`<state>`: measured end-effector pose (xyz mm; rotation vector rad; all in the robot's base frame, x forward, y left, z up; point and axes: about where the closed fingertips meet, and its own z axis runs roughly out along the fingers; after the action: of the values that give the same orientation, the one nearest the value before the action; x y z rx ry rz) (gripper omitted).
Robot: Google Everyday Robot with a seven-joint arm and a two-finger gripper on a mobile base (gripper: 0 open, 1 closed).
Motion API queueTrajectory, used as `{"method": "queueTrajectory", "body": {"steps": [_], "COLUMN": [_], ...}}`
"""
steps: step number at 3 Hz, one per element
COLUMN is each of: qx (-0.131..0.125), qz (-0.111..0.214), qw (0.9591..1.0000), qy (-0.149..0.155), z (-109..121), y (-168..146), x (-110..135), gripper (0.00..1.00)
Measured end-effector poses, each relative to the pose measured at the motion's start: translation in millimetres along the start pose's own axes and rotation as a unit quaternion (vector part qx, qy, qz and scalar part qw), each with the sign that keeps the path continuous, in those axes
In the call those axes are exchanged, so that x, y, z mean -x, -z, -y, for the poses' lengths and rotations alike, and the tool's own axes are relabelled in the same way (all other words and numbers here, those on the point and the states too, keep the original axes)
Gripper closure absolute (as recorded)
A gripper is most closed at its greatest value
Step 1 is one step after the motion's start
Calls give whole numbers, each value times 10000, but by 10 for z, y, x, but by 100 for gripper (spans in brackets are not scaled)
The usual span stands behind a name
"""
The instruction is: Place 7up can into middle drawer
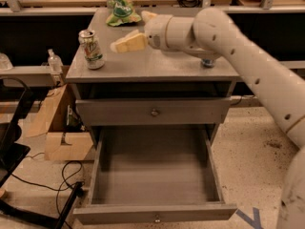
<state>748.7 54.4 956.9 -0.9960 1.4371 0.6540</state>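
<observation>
The 7up can, white and green with a silver top, stands upright at the front left of the grey cabinet top. My gripper hangs over the cabinet top just right of the can, apart from it, with its cream fingers spread open and empty. The middle drawer is pulled fully out below, and its shallow tray holds nothing. The upper drawer front with its knob is shut.
A green crumpled bag lies at the back of the cabinet top. My arm covers most of a can at the right. A cardboard box, a small bottle and cables are at the left.
</observation>
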Motion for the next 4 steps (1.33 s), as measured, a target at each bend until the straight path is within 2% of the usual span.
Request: {"method": "queueTrajectory", "body": {"steps": [1,2,3,4], "qx": [59,150,343,479], "qz": [-237,-380,-147,98], "qw": [9997,9992,9990,9982], "qy": [95,-7,-258,-362], "z": [-17,-83,-224,-381], "y": [-467,-849,-1296,-1485], "x": [-297,-496,-440,-237], "gripper": [0,0,2,24]}}
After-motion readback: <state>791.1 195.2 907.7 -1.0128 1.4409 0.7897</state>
